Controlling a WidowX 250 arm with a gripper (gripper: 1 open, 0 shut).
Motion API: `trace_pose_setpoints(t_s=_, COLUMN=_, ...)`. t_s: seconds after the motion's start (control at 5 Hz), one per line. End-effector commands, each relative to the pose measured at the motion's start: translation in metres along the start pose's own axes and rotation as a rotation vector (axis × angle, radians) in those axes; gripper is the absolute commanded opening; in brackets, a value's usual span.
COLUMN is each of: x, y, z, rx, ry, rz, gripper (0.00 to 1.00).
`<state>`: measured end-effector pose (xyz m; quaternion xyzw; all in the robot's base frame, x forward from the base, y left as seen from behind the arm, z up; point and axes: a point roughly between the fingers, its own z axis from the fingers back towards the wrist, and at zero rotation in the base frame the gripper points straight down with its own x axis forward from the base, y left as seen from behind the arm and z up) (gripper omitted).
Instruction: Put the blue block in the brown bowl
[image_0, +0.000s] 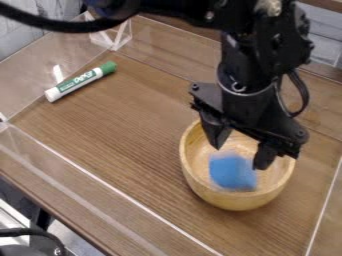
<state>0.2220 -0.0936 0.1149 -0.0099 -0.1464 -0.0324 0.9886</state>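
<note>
Green-and-white marker (80, 82) far left on wooden table (120, 140), well apart from work, not part of task; brown bowl (201, 178) right of centre; blue block (234, 172) inside bowl, resting on bowl floor, slightly blurred; gripper (245, 150) directly above bowl, pointing steeply down, fingers spread wide, pinching nothing, block free below them; step in hand judged as release, placing looks done; next move calls only for straight lift clear of rim, without nudging bowl or block
</note>
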Motion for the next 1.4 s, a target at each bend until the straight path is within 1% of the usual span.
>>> trace_pose_setpoints(t_s=0.0, x=0.0068, y=0.0002, z=0.0072, rx=-0.013, ry=-0.014, rz=0.013, gripper=1.00)
trace_pose_setpoints(t_s=0.6, x=0.0070, y=0.0003, z=0.0117, rx=-0.038, ry=0.031, rz=0.027, gripper=1.00)
trace_pose_setpoints(t_s=1.2, x=0.0079, y=0.0020, z=0.0117, rx=-0.062, ry=0.061, rz=0.038, gripper=1.00)
